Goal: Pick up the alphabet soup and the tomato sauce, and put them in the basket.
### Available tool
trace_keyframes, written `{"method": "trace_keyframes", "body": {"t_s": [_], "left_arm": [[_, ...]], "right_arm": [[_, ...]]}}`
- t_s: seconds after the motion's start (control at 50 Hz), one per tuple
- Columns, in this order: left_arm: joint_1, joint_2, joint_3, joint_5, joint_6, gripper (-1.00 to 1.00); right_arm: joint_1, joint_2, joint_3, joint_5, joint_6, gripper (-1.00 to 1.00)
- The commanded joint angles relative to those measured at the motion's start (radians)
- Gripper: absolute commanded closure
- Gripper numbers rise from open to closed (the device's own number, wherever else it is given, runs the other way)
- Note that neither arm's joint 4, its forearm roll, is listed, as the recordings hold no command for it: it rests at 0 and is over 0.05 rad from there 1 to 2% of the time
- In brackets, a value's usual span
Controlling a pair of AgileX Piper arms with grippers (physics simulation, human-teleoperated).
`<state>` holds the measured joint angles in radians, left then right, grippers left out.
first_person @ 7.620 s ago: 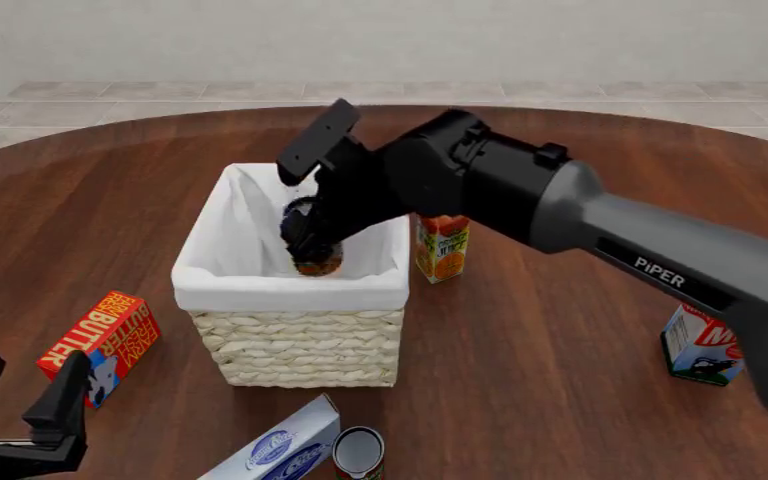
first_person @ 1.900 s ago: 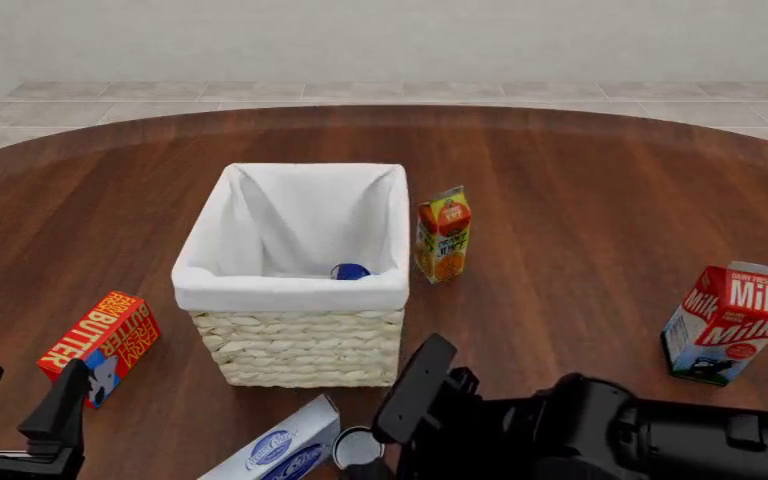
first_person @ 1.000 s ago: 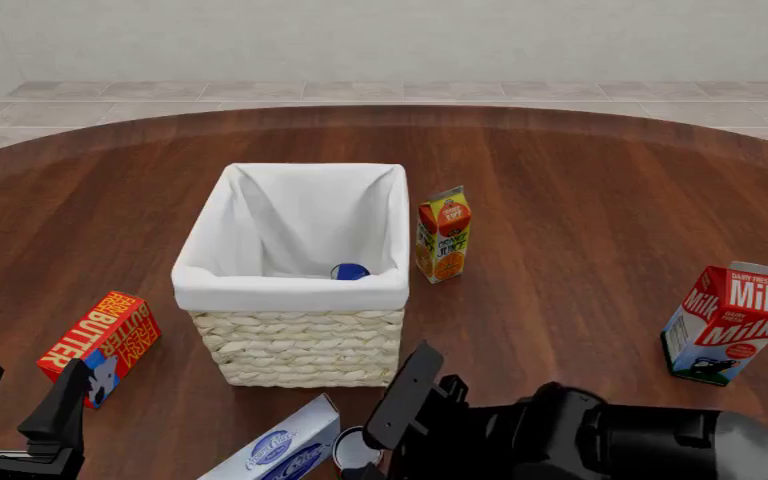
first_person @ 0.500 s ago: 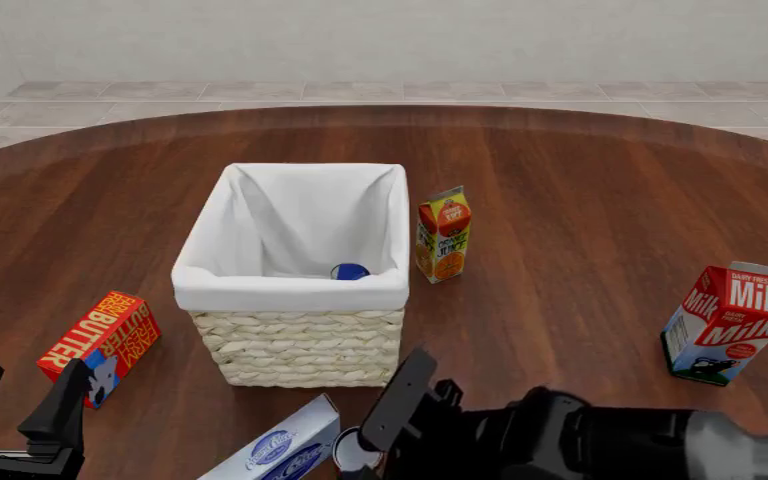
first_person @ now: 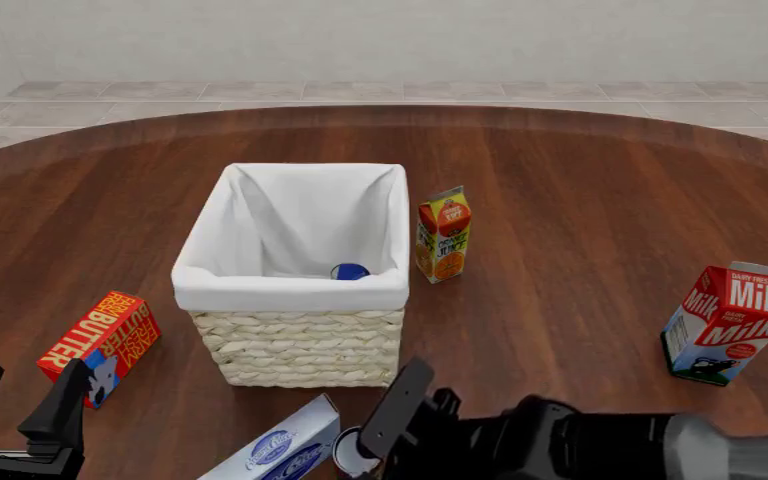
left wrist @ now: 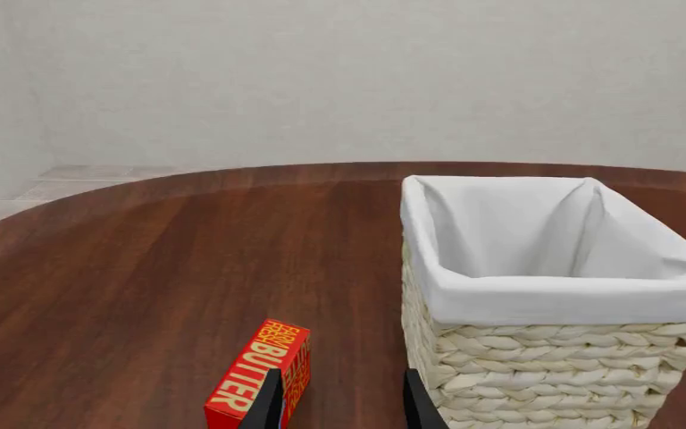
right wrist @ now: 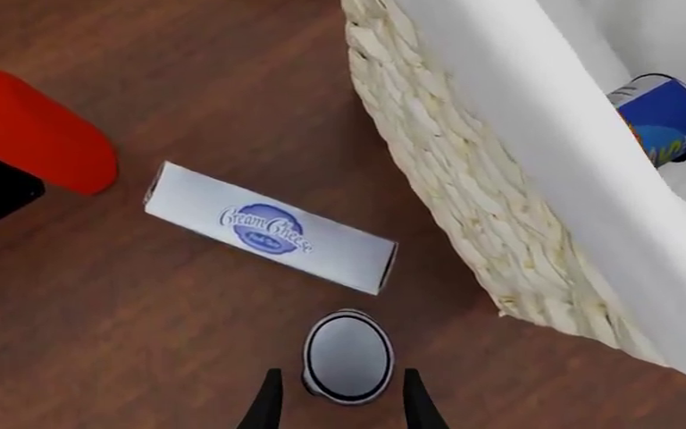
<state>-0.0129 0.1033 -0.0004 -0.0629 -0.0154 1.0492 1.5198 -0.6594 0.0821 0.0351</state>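
Observation:
The alphabet soup [first_person: 349, 271] lies inside the basket [first_person: 291, 291], its blue label also showing in the right wrist view [right wrist: 663, 116]. The tomato sauce [right wrist: 348, 356] stands upright on the table by the basket's near corner, seen as a silvery top; the front view shows only a sliver of it [first_person: 345, 450]. My right gripper [right wrist: 340, 407] hovers open right above it, one finger on each side, not touching. At the near left, my left gripper [first_person: 17, 415] is open and holds nothing, well away from both cans.
A cream cheese box [first_person: 281, 447] lies just left of the tomato sauce. A butter box [first_person: 101, 343] lies left of the basket, a small juice carton [first_person: 443, 235] stands at its right, and a milk carton [first_person: 727, 322] stands far right.
The right gripper, which held the alphabet soup over the basket, has left it inside and come back to the near can. Over the last second it crept a little closer to it.

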Motion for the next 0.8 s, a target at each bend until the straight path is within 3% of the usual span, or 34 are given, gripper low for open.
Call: {"method": "trace_keyframes", "body": {"t_s": [0.02,0.8], "left_arm": [[-0.001,0.0,0.0,0.0,0.002,-1.0],[-0.001,0.0,0.0,0.0,0.002,-1.0]], "right_arm": [[0.007,0.018,0.01,-0.021,0.012,-1.0],[-0.003,0.073,0.013,-0.062,0.021,-1.0]]}}
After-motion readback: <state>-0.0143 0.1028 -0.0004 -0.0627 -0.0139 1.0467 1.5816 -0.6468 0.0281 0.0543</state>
